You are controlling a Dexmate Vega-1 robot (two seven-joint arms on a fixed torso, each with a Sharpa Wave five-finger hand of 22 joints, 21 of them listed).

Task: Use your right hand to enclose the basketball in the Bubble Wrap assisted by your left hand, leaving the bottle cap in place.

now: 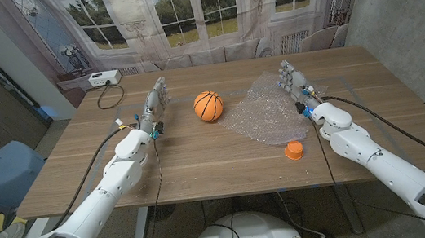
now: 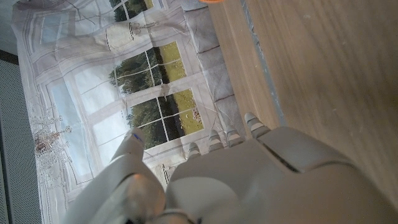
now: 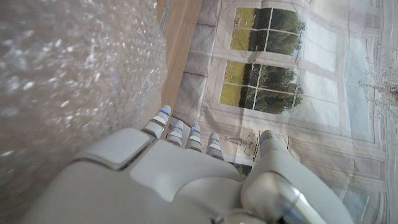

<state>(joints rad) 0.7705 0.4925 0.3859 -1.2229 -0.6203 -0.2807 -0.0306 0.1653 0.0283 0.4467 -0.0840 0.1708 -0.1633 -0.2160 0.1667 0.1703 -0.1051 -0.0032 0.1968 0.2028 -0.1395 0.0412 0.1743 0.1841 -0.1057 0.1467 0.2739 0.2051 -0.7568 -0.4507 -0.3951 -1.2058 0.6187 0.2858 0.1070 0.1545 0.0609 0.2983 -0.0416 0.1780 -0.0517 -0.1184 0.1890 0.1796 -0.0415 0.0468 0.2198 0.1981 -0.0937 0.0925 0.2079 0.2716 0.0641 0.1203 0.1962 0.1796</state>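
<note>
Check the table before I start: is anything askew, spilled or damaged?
Nothing stands out. The basketball sits on the table beside the flat Bubble Wrap, the orange bottle cap sits just off its near edge, and both hands, left hand and right hand, hold nothing.

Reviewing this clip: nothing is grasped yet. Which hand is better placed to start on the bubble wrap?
Probably the right hand: it stands at the bubble wrap sheet's far right edge. The left hand is across the basketball from the sheet. Both hold nothing.
</note>
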